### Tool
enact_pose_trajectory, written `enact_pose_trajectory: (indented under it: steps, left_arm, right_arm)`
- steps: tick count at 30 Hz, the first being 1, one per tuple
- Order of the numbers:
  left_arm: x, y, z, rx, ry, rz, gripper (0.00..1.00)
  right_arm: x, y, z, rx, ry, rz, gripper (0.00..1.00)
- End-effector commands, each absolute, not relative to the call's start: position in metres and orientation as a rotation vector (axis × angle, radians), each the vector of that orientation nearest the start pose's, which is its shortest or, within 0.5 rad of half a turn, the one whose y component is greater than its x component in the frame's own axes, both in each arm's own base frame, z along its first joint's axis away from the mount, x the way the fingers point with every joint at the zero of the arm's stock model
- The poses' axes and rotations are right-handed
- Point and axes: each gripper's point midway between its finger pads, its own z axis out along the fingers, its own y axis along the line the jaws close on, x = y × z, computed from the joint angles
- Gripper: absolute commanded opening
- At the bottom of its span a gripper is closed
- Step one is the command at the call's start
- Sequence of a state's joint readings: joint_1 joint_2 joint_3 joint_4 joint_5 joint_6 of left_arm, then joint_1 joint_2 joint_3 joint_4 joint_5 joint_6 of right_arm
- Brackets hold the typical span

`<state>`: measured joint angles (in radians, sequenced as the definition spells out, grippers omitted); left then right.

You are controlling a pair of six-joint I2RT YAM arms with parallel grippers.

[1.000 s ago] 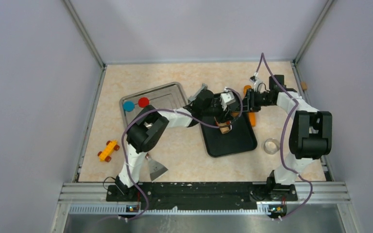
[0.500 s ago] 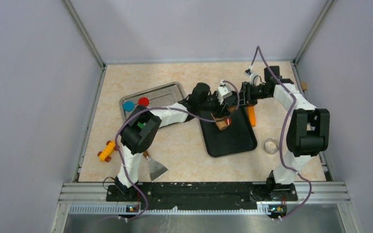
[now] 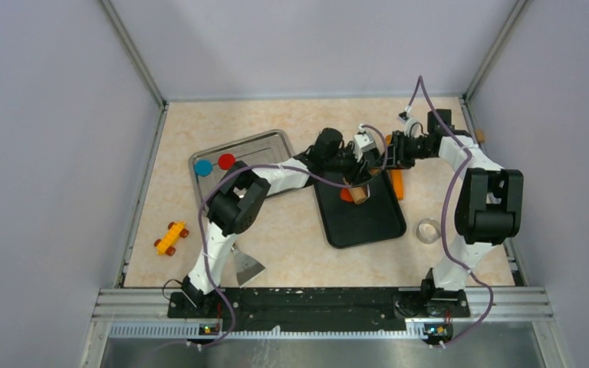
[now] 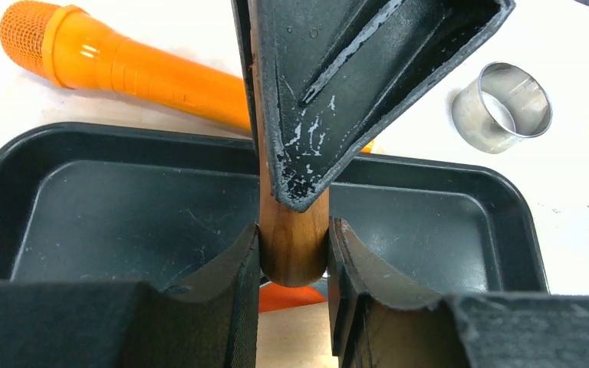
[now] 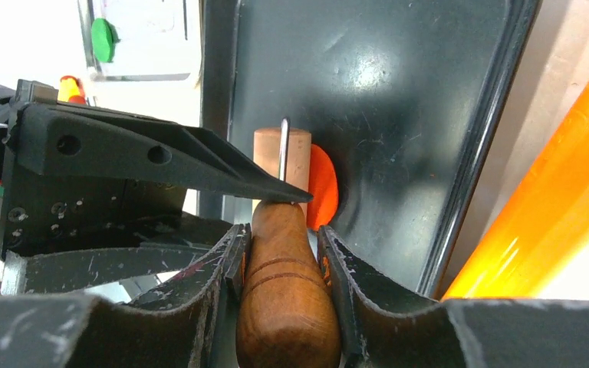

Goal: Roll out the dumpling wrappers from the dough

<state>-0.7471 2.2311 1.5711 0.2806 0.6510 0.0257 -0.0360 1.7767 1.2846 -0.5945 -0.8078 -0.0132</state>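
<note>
A wooden rolling pin (image 3: 359,193) is held tilted over the black tray (image 3: 368,226), its low end next to a flat orange dough piece (image 3: 346,195). My left gripper (image 3: 350,175) is shut on the lower end of the pin's handle, with the dough (image 4: 291,296) just below it. My right gripper (image 3: 389,153) is shut on the pin's turned handle (image 5: 285,299). A metal rod joins the handle to the roller (image 5: 282,153), which touches the dough (image 5: 323,188) on the tray (image 5: 399,115). The left gripper (image 4: 293,238) and right gripper (image 5: 280,238) nearly meet.
An orange toy microphone (image 3: 396,184) lies along the tray's right edge, also in the left wrist view (image 4: 138,73). A metal ring cutter (image 3: 429,230) sits right of the tray. A silver tray (image 3: 261,149) with blue and red discs, a yellow toy car (image 3: 171,236) and a scraper (image 3: 247,266) lie left.
Both grippers have shifted with the pin: the right one swung left, then back right, and the left wrist moved right. The pin's low end moved slightly right, uncovering the left side of the orange dough.
</note>
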Motion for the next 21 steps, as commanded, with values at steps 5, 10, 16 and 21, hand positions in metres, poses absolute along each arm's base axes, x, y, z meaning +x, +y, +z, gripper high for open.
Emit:
enact_pose_trajectory:
  steps: [5,10,16,21]
  left_arm:
    - [0.353,-0.458,0.071,1.122,1.803,-1.111,0.00]
    - [0.345,-0.441,0.059,1.124,1.851,-1.104,0.00]
    - [0.350,-0.429,0.073,1.120,1.833,-1.081,0.00]
    - [0.350,-0.434,0.119,1.155,1.705,-1.087,0.00]
  right_arm:
    - [0.374,0.097,0.059,-0.255,2.543,0.859,0.00]
    - [0.371,0.100,0.051,-0.239,2.565,0.862,0.00]
    - [0.375,0.125,0.065,-0.230,2.532,0.950,0.00]
    - [0.391,0.137,0.129,-0.186,2.407,1.056,0.00]
